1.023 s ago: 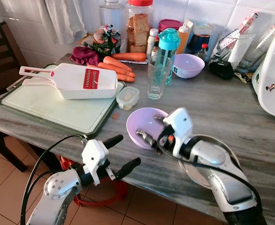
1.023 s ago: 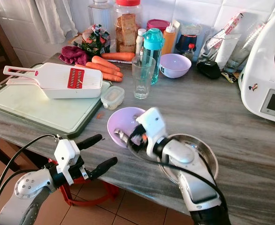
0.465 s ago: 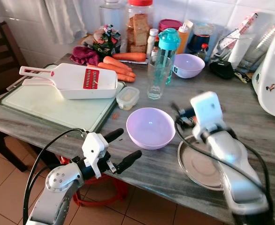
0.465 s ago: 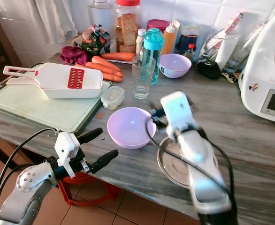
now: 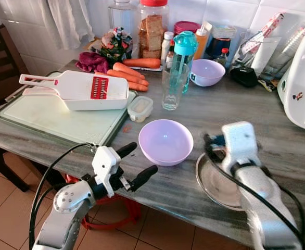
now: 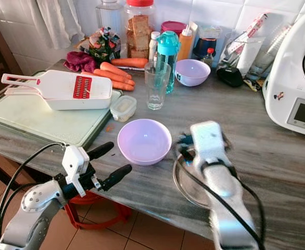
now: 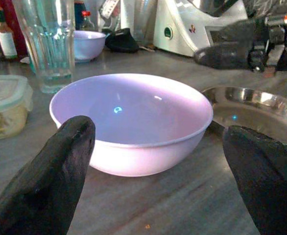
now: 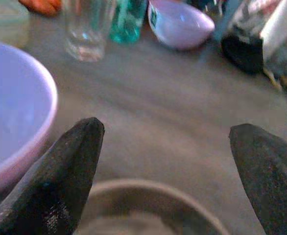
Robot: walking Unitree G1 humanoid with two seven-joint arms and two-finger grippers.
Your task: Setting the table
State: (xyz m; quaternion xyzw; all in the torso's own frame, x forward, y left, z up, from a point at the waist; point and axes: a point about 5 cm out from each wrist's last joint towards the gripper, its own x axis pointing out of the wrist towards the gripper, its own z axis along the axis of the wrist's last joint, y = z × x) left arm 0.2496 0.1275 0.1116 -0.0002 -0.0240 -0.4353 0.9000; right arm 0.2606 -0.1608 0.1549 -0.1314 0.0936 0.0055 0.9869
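Grey marbled surface [image 5: 277, 125] crowds with kitchen things at the back, leaving its near edge free for place settings. Nearest, the left end effector [image 5: 140, 165] hangs off that edge, fingers spread, aimed at the lilac bowl [image 5: 166, 141]. That bowl sits upright, mouth up, just beside the steel plate [image 5: 214, 182]; being round, neither has a long axis. The right end effector [image 8: 165, 161], fingers wide apart, hovers over the plate. Farther back stand a glass [image 5: 172, 86] and a second bowl [image 5: 207, 72].
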